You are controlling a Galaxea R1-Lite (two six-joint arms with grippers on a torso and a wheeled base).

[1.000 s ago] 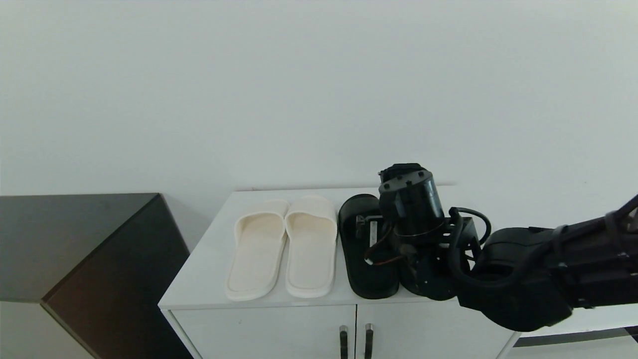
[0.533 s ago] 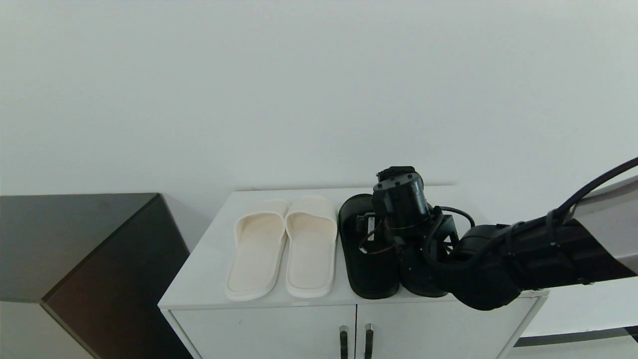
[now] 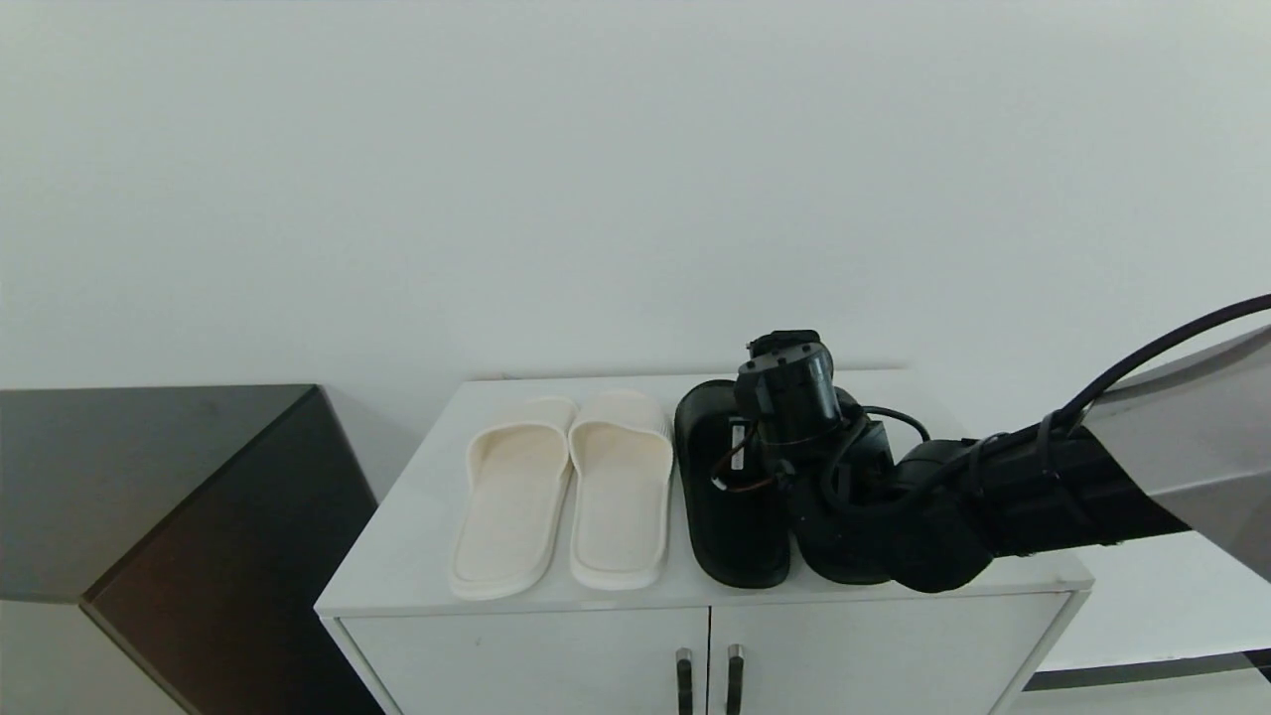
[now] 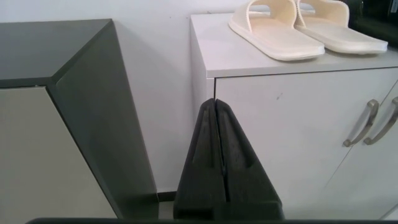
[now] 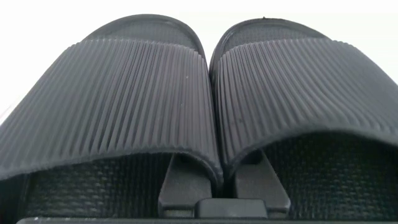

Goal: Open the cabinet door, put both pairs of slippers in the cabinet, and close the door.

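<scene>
— On the cabinet (image 3: 516, 650) top, how far along are we?

— Barely started, I'd say. Both doors are shut and nothing is on the handles (image 3: 685, 680). The white slippers (image 3: 561, 492) lie toward the top's left edge. The black slippers (image 3: 730, 516) sit just beside them, toward the right edge.

— And the hands?

— My right gripper (image 5: 217, 180) is tucked under the black pair's straps, one finger in each slipper, pinching their touching inner walls. My left gripper (image 4: 217, 155) hangs pressed together on nothing, low by the cabinet's left side.

— What's left?

— Everything: open a door, stow both pairs, close it.
</scene>
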